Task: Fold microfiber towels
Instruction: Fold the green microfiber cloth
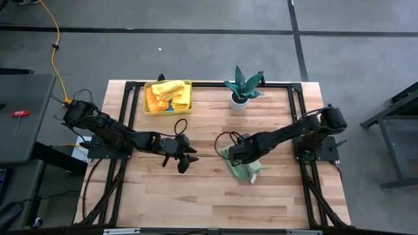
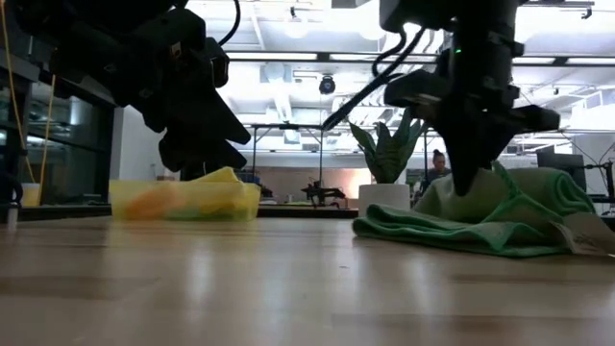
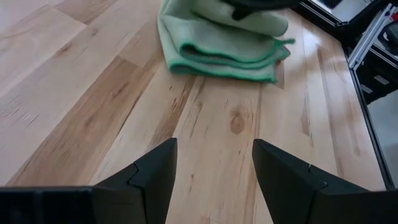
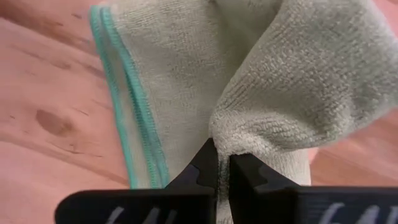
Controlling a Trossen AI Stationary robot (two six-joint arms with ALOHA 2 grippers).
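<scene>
Seen from above: light green towel [image 1: 239,163] bunched on the table [image 1: 196,202] at about 3 o'clock from table centre, partly covered by the right claw [image 1: 236,153]. Only the right wrist view resolves the grip: right claw [image 4: 217,171] pressed together, pinching a raised fold of the light green towel [image 4: 280,81], with teal-stitched hems lying flat on the wood alongside. Only the low view shows height: the lower layers of the light green towel [image 2: 480,226] flat on the table, the pinched fold lifted above them under the right claw [image 2: 468,183].

Left claw [image 1: 183,158] held over bare wood near table centre, at about 9 o'clock from the towel and apart from it. Left wrist view: left claw [image 3: 214,174] spread, nothing between its fingers, pointed at the light green towel [image 3: 217,40] across clear wood.

Yellow bin [image 1: 168,98] at about 11 o'clock, near the far table edge, holding orange, yellow and teal towels [image 1: 166,94] piled loosely, rising above the rim in the low view. Potted plant [image 1: 241,88] at about 12 o'clock, beside the bin, apart from it.

Near half of the table bare from 4 to 8 o'clock. Towel well inside the right edge.
</scene>
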